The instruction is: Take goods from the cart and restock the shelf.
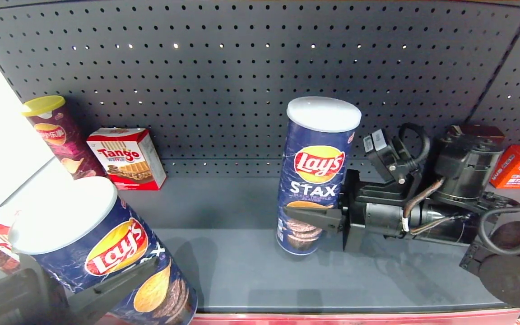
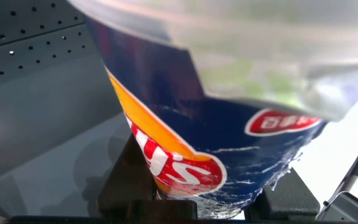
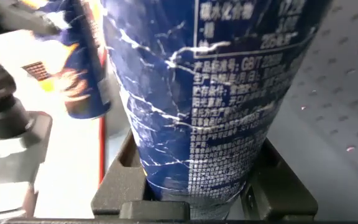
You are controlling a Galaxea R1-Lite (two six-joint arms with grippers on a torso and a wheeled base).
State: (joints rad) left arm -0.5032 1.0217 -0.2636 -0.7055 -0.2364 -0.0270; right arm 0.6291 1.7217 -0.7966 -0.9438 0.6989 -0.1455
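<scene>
Head view first: the right jaws were clamped round the lower half of a blue chip can point(image 1: 318, 176), which was held near upright just past centre toward 3 o'clock at the shelf point(image 1: 242, 275). Whether its base was fully seated on the board I could not tell. Down at 7 o'clock the left jaws gripped a second blue can point(image 1: 102, 253), tilted, over the shelf's front edge. A purple can point(image 1: 57, 135) and a wafer box point(image 1: 127, 158) sat at 10 o'clock against the pegboard, and an orange box point(image 1: 519, 164) was out at 3 o'clock. Over to the left wrist view: the second blue can point(image 2: 185, 149) was pinched between dark jaws, grey shelf board beyond. In the right wrist view the blue chip can point(image 3: 210, 106) was held snug, with the other can farther off. By my call, this was the placing step. The right arm's next move called for seating the can flat, easing the jaws apart and backing straight out without knocking it. The left can was still to be placed.
</scene>
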